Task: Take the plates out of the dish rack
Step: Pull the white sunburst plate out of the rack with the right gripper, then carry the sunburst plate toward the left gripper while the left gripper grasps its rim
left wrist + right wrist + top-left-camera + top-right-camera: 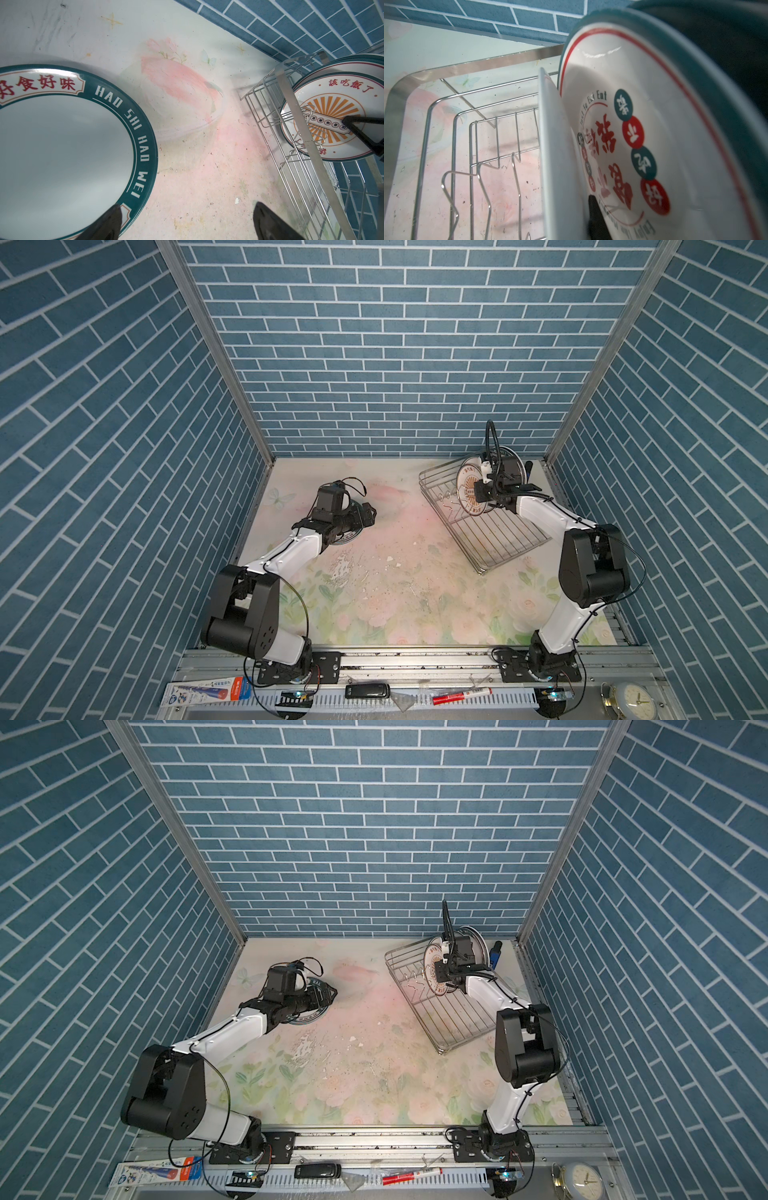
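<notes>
Left wrist view: teal-banded plate (143, 145) laid at table's nine o'clock; left gripper (187, 207) spread empty; sunburst plate (332, 104) pinched by right gripper (478, 491); about three left in dish rack (281, 83), two o'clock.

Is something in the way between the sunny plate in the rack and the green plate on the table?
Yes. The dish rack's low side wall stands beside the sunburst plate on that side, so it must be lifted over. The open left gripper hangs above the teal plate's edge.

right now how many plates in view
4, maybe more hidden: teal plate flat on the table; upright in the rack, sunburst plate in the right gripper, two plates behind it.
</notes>
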You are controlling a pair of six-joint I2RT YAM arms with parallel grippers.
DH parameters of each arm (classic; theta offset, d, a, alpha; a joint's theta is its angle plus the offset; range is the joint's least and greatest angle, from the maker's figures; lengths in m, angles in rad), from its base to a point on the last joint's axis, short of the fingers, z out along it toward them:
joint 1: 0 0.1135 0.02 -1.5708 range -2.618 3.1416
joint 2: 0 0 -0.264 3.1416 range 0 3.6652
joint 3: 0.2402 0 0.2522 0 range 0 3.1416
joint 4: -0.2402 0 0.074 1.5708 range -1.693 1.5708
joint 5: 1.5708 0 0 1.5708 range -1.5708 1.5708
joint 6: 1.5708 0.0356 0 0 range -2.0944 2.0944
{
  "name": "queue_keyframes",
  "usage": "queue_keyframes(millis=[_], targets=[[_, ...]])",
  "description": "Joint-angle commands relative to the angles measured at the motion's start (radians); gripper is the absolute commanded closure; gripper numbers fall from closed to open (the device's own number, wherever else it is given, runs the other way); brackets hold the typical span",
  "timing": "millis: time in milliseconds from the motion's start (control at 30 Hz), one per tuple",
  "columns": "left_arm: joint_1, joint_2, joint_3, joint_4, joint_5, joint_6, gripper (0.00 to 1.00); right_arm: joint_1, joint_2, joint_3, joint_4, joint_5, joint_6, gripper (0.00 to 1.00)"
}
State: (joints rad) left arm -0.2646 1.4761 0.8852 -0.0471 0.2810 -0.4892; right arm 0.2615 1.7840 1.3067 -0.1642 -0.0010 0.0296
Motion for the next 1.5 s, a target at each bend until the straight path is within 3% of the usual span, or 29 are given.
queue_keyframes(millis=[0, 467, 700, 833, 967, 1067, 1333, 1467], targets=[[-0.017, -0.006, 0.018, 0.001, -0.027, 0.030, 0.01, 0.002, -0.047, -0.019, -0.018, -0.004, 0.026, 1.00], [-0.174, -0.009, 0.081, -0.053, -0.156, 0.119, 0.01, 0.010, -0.214, -0.027, -0.064, 0.020, -0.061, 1.00], [-0.254, -0.061, 0.074, -0.022, -0.213, 0.184, 0.01, 0.030, -0.445, -0.167, 0.099, 0.026, -0.105, 1.00], [-0.305, -0.092, 0.078, -0.014, -0.187, 0.229, 0.01, 0.043, -0.568, -0.263, 0.187, 0.002, -0.090, 1.00], [-0.307, -0.091, 0.076, 0.005, -0.113, 0.219, 0.01, 0.045, -0.636, -0.376, 0.313, -0.104, 0.011, 1.00], [-0.305, -0.109, 0.050, 0.034, -0.120, 0.208, 0.01, 0.045, -0.635, -0.459, 0.456, -0.182, 0.143, 1.00], [-0.278, -0.125, 0.028, 0.021, -0.162, 0.165, 0.01, 0.055, -0.398, -0.499, 0.759, -0.424, 0.582, 1.00], [-0.208, -0.088, 0.035, 0.016, -0.071, 0.111, 0.01, 0.091, -0.279, -0.472, 0.833, -0.489, 0.703, 1.00]])
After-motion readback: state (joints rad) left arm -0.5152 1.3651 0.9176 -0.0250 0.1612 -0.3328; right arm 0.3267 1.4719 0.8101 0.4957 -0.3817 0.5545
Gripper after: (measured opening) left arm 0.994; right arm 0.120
